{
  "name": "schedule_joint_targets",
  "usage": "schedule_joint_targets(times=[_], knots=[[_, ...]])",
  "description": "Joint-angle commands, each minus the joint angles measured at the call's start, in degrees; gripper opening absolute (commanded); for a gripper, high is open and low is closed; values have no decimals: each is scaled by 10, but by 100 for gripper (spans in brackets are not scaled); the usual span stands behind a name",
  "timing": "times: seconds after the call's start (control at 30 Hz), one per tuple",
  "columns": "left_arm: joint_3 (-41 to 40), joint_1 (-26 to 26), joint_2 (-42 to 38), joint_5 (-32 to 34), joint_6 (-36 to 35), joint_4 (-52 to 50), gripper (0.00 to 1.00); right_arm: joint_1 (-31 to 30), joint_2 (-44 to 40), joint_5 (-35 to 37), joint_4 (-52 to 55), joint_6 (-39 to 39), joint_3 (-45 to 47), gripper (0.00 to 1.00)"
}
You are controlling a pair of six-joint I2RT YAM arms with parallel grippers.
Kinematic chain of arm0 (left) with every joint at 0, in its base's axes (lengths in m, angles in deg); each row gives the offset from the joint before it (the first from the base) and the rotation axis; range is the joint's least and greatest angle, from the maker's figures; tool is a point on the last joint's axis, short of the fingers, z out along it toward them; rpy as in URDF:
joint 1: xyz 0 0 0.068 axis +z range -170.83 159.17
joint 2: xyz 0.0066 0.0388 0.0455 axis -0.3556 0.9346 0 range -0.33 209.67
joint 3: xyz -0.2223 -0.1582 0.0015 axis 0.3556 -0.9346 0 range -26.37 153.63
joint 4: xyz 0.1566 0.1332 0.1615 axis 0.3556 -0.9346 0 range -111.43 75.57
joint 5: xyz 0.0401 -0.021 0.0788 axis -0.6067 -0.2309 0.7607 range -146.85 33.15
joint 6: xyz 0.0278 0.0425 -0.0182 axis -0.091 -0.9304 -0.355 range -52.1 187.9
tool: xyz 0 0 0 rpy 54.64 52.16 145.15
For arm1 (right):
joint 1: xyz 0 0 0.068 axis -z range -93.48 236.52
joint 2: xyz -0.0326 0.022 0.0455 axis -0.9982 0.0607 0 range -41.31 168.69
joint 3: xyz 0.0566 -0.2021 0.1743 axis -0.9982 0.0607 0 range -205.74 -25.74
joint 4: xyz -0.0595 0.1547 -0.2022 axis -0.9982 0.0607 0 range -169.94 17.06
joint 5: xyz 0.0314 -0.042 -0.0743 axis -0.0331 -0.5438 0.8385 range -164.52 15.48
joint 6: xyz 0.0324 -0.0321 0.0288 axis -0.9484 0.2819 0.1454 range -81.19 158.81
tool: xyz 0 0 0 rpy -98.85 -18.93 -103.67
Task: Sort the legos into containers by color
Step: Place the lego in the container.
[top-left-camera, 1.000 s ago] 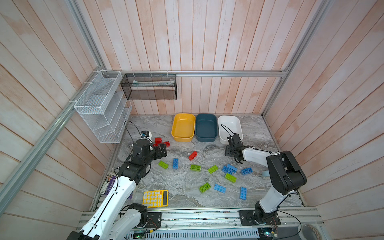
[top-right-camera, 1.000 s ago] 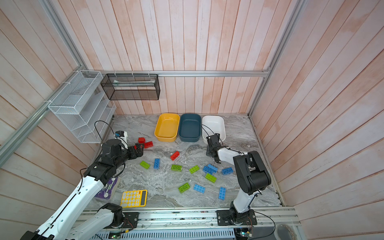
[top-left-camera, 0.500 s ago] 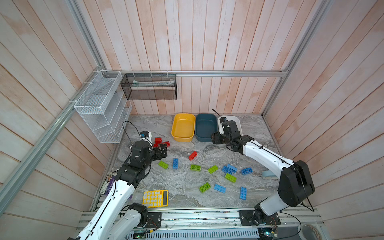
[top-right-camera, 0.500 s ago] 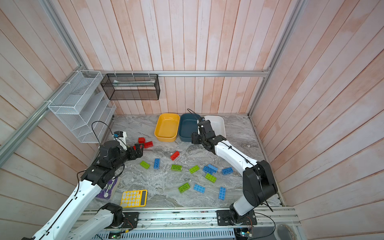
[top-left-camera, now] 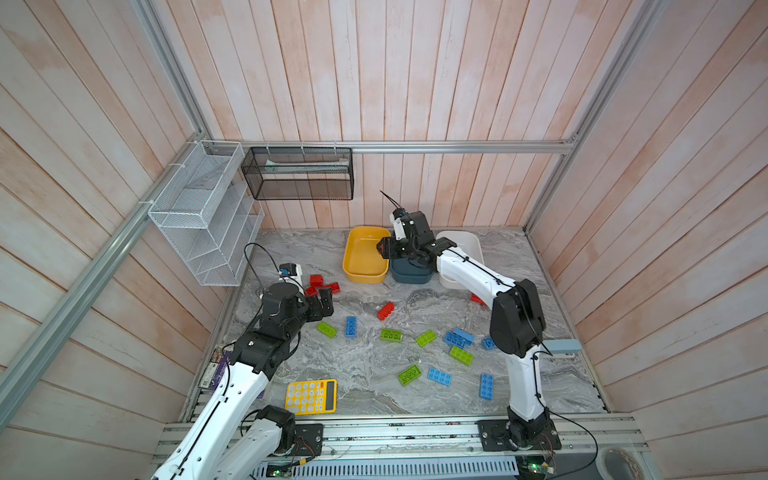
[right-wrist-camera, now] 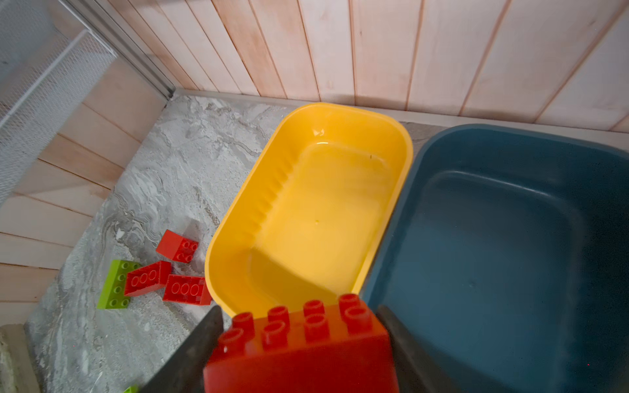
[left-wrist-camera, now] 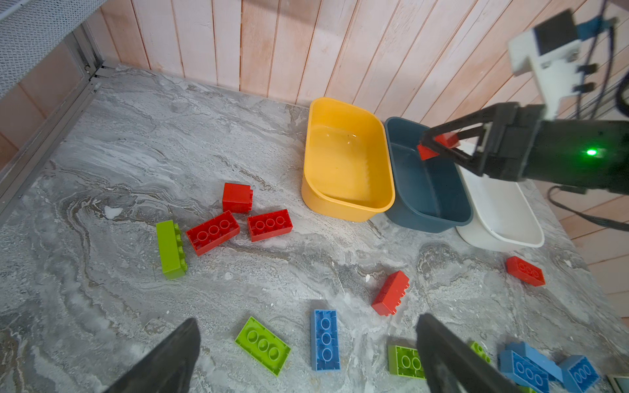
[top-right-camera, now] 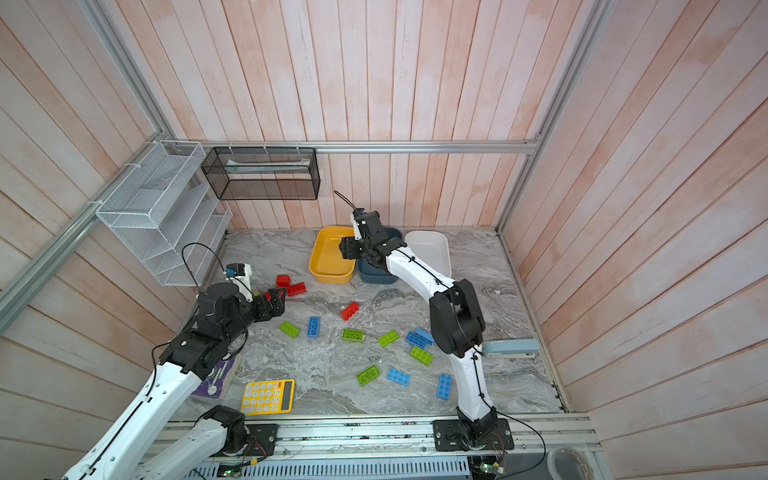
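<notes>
One red brick (right-wrist-camera: 299,350) gripped by right pincer (top-left-camera: 381,248) over yellow tub (top-left-camera: 365,277) rim; left pincer (top-left-camera: 326,300) spread wide, empty

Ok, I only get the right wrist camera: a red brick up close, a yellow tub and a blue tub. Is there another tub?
Observer: Yes, a white tub stands next to the dark blue tub, on the side away from the yellow tub.
Operator: Where's the other arm?
Observer: The left gripper is open and empty, above the table near some loose red bricks.
Operator: Are there blue bricks?
Observer: Several blue bricks lie loose on the table, nearer the robot than the tubs.
</notes>
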Motion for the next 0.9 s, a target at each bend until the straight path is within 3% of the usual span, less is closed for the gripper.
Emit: schedule_joint_targets(times=[0.0, 0.2, 0.37, 0.53, 0.67, 0.87], knots=[[-13, -2, 1, -8, -8, -1, 100, -6, 52, -13, 45, 7, -72, 45], [-13, -2, 8, -13, -7, -2, 100, -10, 127, -7, 72, 1, -164, 48], [-12, -2, 18, -24, 4, 2, 100, -11, 129, 2, 68, 1, -170, 80], [-8, -2, 40, -17, 15, -2, 100, -11, 89, 11, 68, 0, -157, 94], [4, -2, 68, 9, 18, -11, 100, -14, -2, 22, 40, 1, -67, 96], [34, -2, 132, 17, 51, -29, 99, -15, -234, 42, -60, -10, 203, 95]])
